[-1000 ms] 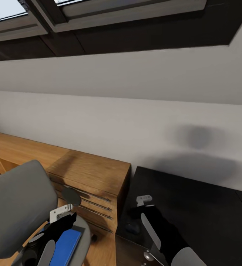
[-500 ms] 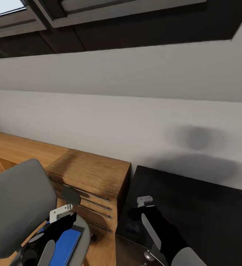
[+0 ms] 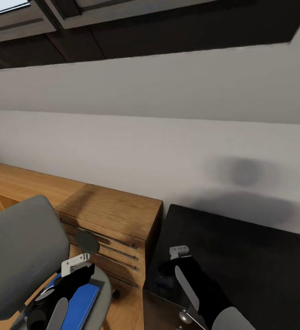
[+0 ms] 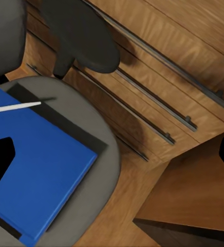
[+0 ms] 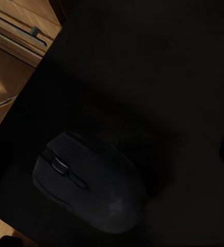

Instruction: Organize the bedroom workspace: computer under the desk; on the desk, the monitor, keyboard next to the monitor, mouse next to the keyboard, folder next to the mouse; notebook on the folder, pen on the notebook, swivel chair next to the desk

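Note:
The blue folder [image 4: 40,175] lies on the grey seat of the swivel chair [image 3: 21,256], with a thin white pen [image 4: 14,108] across its corner. A dark strip shows at the folder's edge; I cannot tell whether it is the notebook. My left gripper [image 4: 112,159] hangs open above the seat, beside the folder [image 3: 81,305]. On the glossy black desk [image 3: 241,256] sits the dark mouse [image 5: 89,185] near the corner. My right gripper [image 5: 112,154] hovers open over it, fingers well apart. Computer, monitor and keyboard are out of view.
A light-wood drawer cabinet [image 3: 108,220] with long bar handles stands between the chair and the desk, and joins a low wooden counter [image 3: 17,183] at the left. The chair's black oval armrest [image 4: 81,33] is close to the left gripper. White wall behind.
The head view has shifted slightly. Both arms, the folder and the mouse keep their places.

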Controlling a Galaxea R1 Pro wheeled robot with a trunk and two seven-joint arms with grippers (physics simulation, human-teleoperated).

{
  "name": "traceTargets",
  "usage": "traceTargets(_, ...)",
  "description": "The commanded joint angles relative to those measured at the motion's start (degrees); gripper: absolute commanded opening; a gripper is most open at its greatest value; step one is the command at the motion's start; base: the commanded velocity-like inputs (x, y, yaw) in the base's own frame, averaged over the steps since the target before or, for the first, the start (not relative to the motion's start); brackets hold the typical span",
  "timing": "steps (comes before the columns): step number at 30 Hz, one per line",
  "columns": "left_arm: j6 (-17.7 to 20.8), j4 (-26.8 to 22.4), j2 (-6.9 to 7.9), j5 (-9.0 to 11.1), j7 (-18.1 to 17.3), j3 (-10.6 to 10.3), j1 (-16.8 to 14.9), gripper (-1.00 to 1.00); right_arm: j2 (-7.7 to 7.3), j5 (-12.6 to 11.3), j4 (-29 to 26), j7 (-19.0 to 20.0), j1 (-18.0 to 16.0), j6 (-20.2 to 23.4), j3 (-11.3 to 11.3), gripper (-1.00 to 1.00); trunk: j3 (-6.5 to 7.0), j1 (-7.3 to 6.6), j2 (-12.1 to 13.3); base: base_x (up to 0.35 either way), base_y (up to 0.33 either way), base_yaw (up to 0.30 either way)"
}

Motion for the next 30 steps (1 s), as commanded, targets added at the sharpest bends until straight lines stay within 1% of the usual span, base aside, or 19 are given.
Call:
traceTargets(1, 0.2, -0.1, -0.03, 0.6, 0.4, 0.0, 0.0, 1.0, -0.03, -0.6, 0.0, -0.6, -0.1, 0.3, 0.2, 1.0, -0.08, 0.01, -0.1, 0.0, 0.0, 0.0)
traceTargets(8, 0.2, -0.1, -0.03, 0.7, 0.4, 0.0, -0.1, 1.0, 0.02, -0.8, 0.1, -0.3, -0.1, 0.5, 0.7, 1.0, -0.08, 0.01, -0.1, 0.0, 0.0, 0.0)
traceTargets(17, 0.2, -0.1, -0.03, 1.1, 0.4, 0.0, -0.1, 1.0, 0.14, -0.7, 0.2, -0.3, -0.1, 2.2, 0.9, 1.0, -0.08, 0.01, -0.1, 0.0, 0.0, 0.0)
traceTargets(21, 0.2, -0.1, -0.03, 1.2, 0.4, 0.0, -0.1, 1.0, 0.7, -0.7, 0.4, -0.2, -0.1, 4.4, 0.9, 1.0, -0.08, 0.01, -0.1, 0.0, 0.0, 0.0)
traceTargets(24, 0.2, -0.1, -0.03, 1.2, 0.4, 0.0, 0.0, 1.0, 0.79, -0.7, 0.4, -0.1, -0.1, 5.1, 0.9, 1.0, -0.08, 0.01, -0.1, 0.0, 0.0, 0.0)
traceTargets(30, 0.2, -0.1, -0.03, 1.2, 0.5, 0.0, 0.0, 1.0, 0.85, -0.6, 0.5, 0.0, -0.1, 5.5, 0.9, 1.0, -1.16, 1.33, -2.5, 0.0, 0.0, 0.0)
